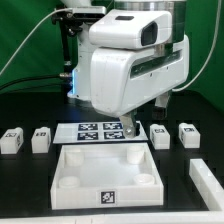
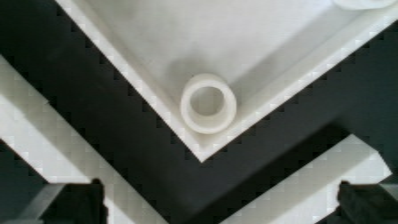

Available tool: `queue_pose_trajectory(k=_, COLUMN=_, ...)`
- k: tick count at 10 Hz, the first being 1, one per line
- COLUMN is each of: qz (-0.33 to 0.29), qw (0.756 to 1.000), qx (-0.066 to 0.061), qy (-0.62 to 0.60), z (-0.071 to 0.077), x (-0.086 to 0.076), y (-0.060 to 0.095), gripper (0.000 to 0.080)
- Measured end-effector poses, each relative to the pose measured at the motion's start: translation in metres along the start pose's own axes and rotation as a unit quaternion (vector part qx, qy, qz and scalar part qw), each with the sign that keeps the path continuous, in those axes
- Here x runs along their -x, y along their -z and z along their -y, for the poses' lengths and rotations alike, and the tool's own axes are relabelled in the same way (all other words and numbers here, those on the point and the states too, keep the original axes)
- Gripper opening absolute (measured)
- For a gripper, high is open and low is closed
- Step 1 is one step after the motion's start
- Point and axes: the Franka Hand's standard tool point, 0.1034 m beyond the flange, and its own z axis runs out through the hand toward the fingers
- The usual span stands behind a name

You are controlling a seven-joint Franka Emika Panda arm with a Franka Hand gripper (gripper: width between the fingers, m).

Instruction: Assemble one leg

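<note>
Marker board [image 1: 88, 131] partly behind arm [image 1: 125, 60], tool [image 2: 210, 200] fingertips [image 2: 63, 200] blurred, cropped

Four small white oblong blocks, black-and-white tags showing on them, lying apart in one row: leg [image 1: 12, 140] and leg [image 1: 41, 139] at the exterior view's left, leg [image 1: 160, 135] and leg [image 1: 188, 134] at its right.

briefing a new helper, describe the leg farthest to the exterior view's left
Find the large white square plastic tray. Beyond its corner on the exterior view's left stand two small white oblong tagged blocks. The leg is the outer one, its neighbour nearer the tray.
</note>
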Motion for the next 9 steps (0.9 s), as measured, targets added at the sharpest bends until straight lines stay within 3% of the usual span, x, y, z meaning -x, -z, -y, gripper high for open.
queue_pose_trajectory(k=5, qz=0.000, qw=1.000, qx=0.000, qy=0.015, z=0.001, x=0.001, y=-0.001, gripper=0.0650)
queue_pose_trajectory(k=7, qz=0.006, qw=0.997, qx=-0.007, qy=0.082, z=0.025, x=0.021, y=-0.017, gripper=0.0650)
queue_pose_trajectory(k=9, qz=0.005, qw=0.984, qx=-0.008, qy=0.176, z=0.053, x=0.056, y=-0.033, gripper=0.0650)
